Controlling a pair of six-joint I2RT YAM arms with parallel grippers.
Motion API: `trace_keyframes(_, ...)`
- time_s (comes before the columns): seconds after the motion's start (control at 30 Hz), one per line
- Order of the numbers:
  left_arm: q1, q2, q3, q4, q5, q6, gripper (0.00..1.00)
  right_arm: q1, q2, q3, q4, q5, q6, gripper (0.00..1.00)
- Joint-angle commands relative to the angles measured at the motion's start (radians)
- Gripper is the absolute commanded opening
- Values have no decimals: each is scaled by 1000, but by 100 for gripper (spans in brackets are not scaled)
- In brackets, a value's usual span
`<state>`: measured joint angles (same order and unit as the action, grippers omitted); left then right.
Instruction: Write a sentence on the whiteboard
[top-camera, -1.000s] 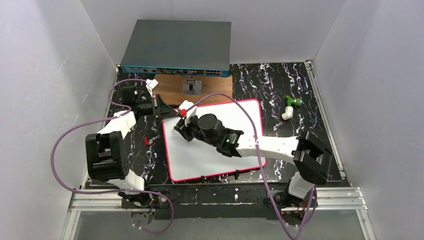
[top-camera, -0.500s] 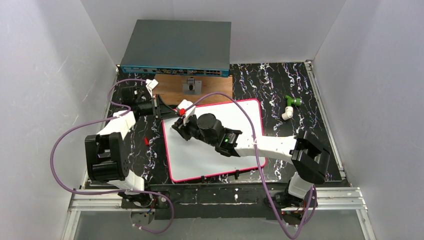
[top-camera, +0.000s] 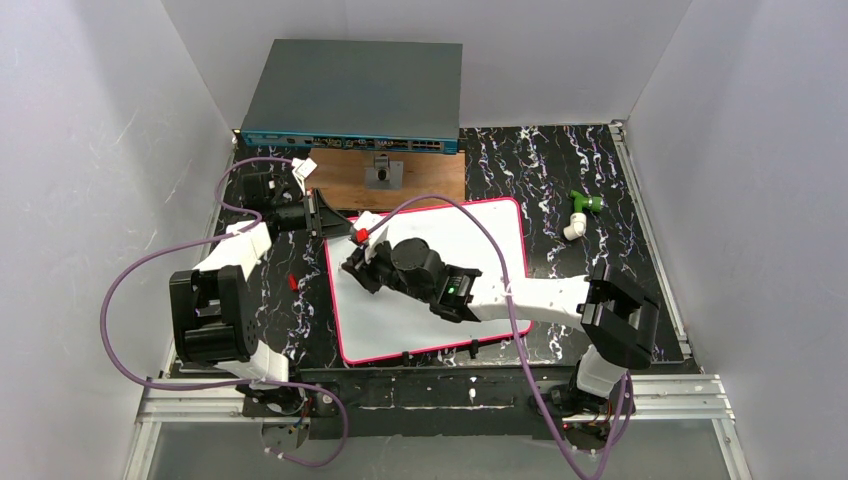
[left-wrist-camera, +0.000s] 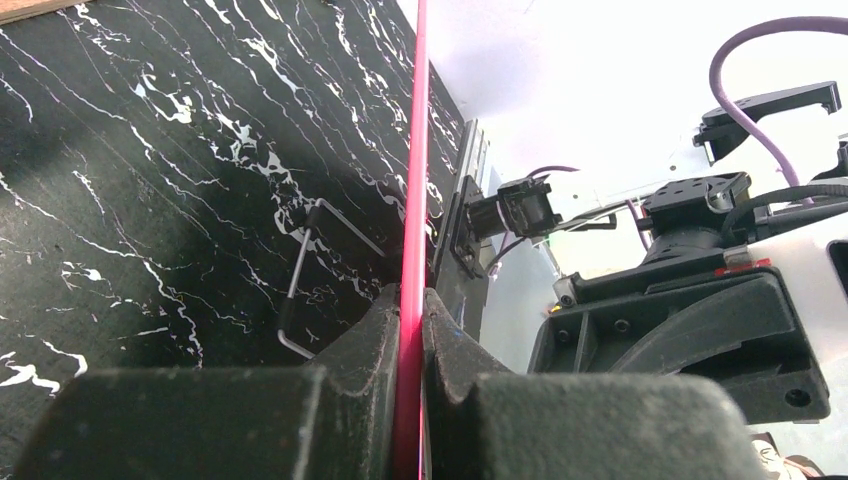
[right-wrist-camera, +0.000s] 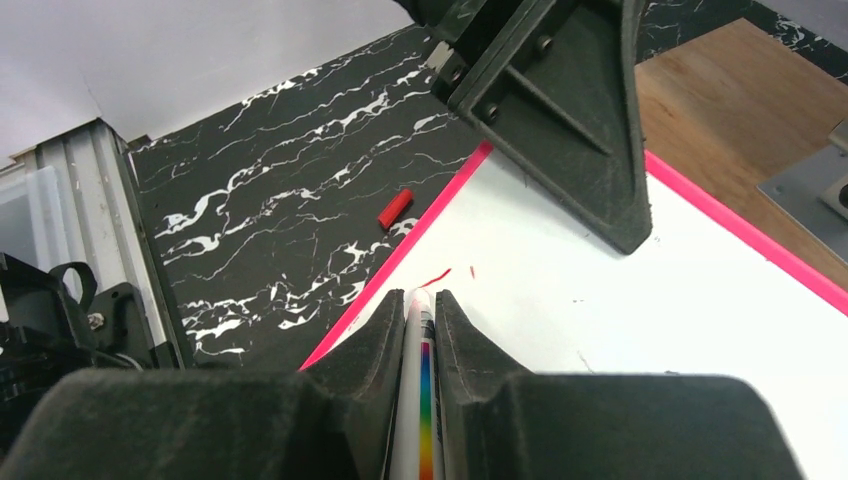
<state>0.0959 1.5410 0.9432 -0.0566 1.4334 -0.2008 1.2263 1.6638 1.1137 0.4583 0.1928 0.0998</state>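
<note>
The whiteboard (top-camera: 480, 245) is propped up at a slant over the table, white with a pink-red rim. My left gripper (top-camera: 322, 215) is shut on its far left rim (left-wrist-camera: 414, 150), the fingers (left-wrist-camera: 375, 335) pinching the pink edge. My right gripper (top-camera: 360, 262) is over the board's left part, shut on a white marker (right-wrist-camera: 420, 360) with a rainbow stripe. The marker's tip is down at the board (right-wrist-camera: 620, 320) near the left rim. Of the sentence, only two short red strokes (right-wrist-camera: 436, 276) show just ahead of the tip.
A red marker cap (top-camera: 291, 282) lies on the black marbled table left of the board, also in the right wrist view (right-wrist-camera: 394, 209). A brown wooden board (top-camera: 410, 185) and a grey network switch (top-camera: 355, 95) sit behind. A green and white fitting (top-camera: 578, 212) lies at right. Black clips (top-camera: 404, 356) sit on the near rim.
My right gripper with the marker has shifted a little toward the near left over the board. The left gripper and the whiteboard have not moved.
</note>
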Motion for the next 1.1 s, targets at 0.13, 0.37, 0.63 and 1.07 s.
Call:
trace_keyframes(0.13,-18,-47,21,-14,-33,46,0,19,-12,-24,37,58,9,1)
trace_keyframes(0.37,-17,-45,22,-18,-38,47,0,25,-36,-6,19,32,-3,1)
trace_keyframes(0.63,-17,-45,22,-22,-40,51,0,30,-75,34,-2,31,-40,1)
trace_keyframes(1.07,-24,-43,24,-27,-43,52,0,22,22,130,-12,73,-77,1)
